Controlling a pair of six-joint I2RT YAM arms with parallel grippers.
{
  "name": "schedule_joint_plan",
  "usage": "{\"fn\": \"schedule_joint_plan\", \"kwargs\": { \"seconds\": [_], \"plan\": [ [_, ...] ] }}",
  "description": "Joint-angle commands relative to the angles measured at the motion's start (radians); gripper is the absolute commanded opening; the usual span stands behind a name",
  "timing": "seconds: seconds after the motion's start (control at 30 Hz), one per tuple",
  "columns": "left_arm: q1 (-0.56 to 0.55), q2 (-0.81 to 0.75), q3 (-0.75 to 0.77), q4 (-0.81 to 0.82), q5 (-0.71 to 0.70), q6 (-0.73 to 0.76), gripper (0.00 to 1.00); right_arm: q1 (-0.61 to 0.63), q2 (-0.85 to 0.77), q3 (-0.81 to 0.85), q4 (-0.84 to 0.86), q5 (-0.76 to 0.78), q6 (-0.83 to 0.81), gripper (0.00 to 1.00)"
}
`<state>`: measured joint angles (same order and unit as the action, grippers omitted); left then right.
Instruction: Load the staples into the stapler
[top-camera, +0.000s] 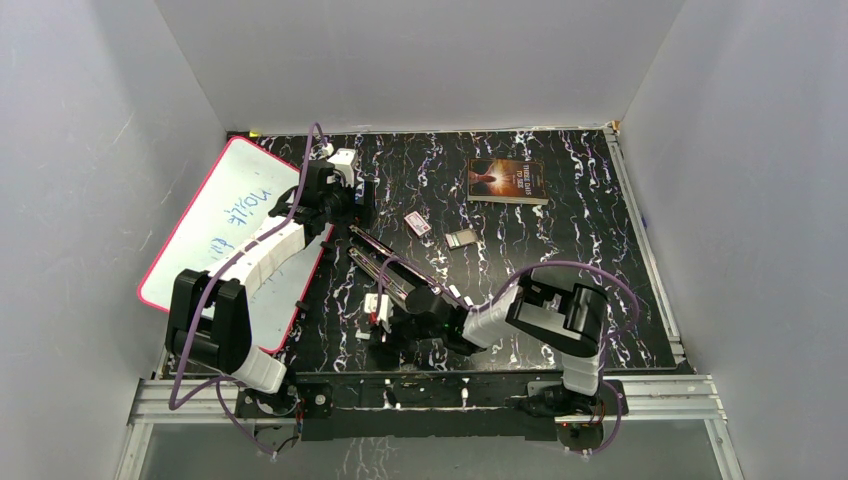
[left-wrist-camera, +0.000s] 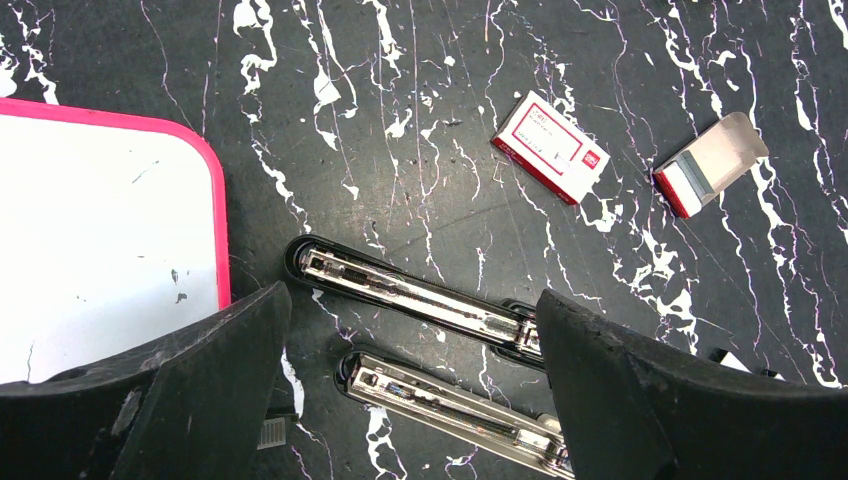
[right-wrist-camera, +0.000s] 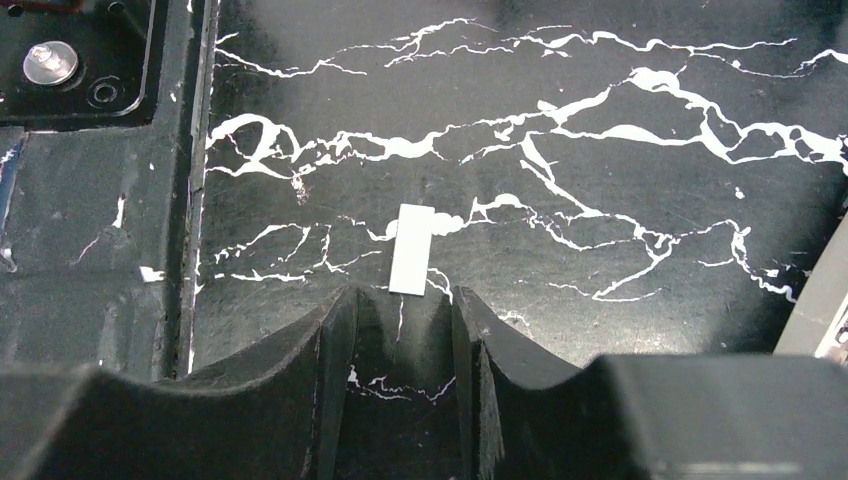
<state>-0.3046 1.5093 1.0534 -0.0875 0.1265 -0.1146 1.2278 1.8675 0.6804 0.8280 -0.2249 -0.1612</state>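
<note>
The staples (right-wrist-camera: 410, 248) are lying as one short pale strip flat on the black marbled worktop (right-wrist-camera: 620, 230), just ahead of the right tool (right-wrist-camera: 400, 300). Its fingers (right-wrist-camera: 335, 335) are standing only narrowly parted with nothing between them, and whether the tips are touching the strip cannot be told. Two staplers are lying swung open on the worktop, side by side with shiny channels facing up. The left tool (left-wrist-camera: 412, 298) is hovering over them, spread wide and holding nothing. Beyond the staplers a closed red-and-white box (left-wrist-camera: 550, 147) and an opened box (left-wrist-camera: 710, 165) are sitting near each other. A pink-rimmed whiteboard (left-wrist-camera: 100, 230) is lying to the left, and a book (top-camera: 507, 181) is resting near the far edge
</note>
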Motion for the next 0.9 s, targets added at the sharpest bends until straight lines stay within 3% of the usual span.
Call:
{"fn": "schedule_joint_plan", "kwargs": {
  "seconds": [0.0, 0.87],
  "plan": [
    [0.004, -0.033, -0.006, -0.014, -0.007, 0.011, 0.92, 0.001, 0.073, -0.004, -0.203, 0.012, -0.034, 0.47],
    [0.004, -0.034, -0.004, -0.014, -0.007, 0.012, 0.92, 0.001, 0.102, 0.028, -0.233, 0.027, -0.022, 0.33]
  ]
}}
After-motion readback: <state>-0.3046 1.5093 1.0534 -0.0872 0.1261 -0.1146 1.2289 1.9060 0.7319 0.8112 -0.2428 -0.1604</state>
